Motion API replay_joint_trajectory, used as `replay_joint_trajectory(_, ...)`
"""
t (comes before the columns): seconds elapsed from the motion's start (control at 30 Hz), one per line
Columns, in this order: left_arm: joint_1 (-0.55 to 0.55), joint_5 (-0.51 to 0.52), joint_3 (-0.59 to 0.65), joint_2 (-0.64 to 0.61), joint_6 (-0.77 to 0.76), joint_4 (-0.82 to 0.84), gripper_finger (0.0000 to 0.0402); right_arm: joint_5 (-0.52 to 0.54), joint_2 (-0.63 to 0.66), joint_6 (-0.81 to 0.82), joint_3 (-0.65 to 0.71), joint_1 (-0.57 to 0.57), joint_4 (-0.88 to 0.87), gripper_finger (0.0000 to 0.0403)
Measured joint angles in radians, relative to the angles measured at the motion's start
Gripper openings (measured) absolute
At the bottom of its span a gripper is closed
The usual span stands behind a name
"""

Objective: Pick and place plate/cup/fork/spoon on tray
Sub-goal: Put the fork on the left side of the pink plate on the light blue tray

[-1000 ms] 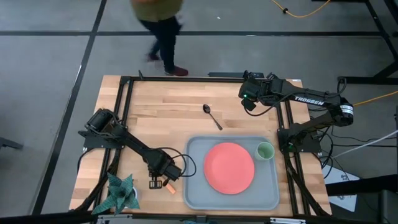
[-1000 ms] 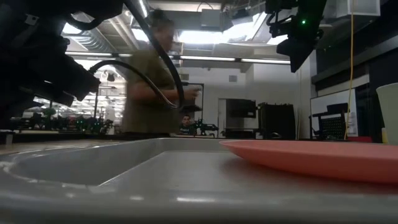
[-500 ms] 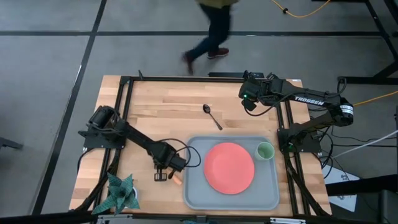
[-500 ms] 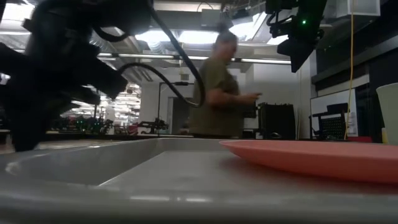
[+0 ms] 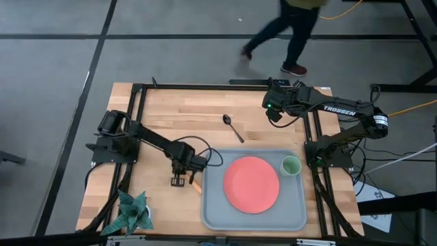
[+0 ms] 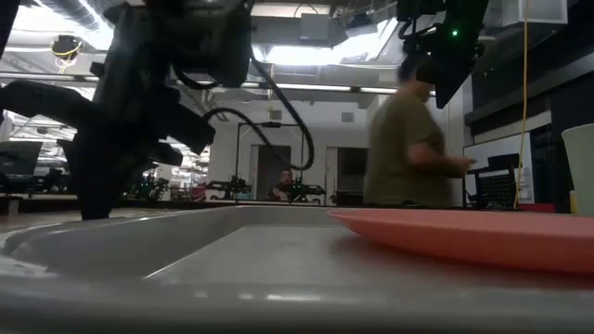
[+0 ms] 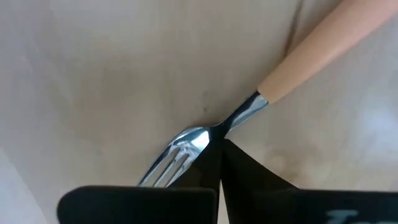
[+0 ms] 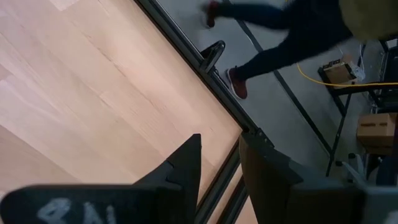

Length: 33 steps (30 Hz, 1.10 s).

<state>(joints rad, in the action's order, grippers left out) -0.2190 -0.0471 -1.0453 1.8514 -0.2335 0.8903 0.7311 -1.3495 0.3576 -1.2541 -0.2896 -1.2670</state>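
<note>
Now I am pinching the fork (image 7: 208,127) at its thin, slippery metal neck with my left gripper (image 5: 179,181), lower-left of centre; it seems light and stiff

Plate (image 5: 252,184), cup (image 5: 291,165) on tray (image 5: 213,208)

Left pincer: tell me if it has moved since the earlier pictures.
Yes. In the high view the left pincer, shut on the orange-handled metal fork, has shifted farther from the green paper plant.

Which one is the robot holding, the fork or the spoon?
The orange-handled, silver-tined fork, pinched in the left gripper. The slim dark spoon lies alone on the wooden table.
</note>
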Motion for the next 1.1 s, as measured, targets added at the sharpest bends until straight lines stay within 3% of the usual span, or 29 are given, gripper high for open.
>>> replay_joint_trajectory(0.37, 0.158, 0.051, 0.007, 0.007, 0.196, 0.077, 0.0, 0.0, 0.0, 0.0, 0.0, 0.0, 0.0, 0.0115)
replay_joint_trajectory(0.77, 0.332, 0.384, 0.013, 0.018, 0.408, 0.061, 0.0, 0.0, 0.0, -0.002, 0.0, 0.0, 0.0, 0.0115)
replay_joint_trajectory(1.1, 0.418, 0.487, -0.014, 0.02, 0.558, -0.106, 0.0, 0.0, 0.0, 0.0, 0.0, 0.0, 0.0, 0.0115)
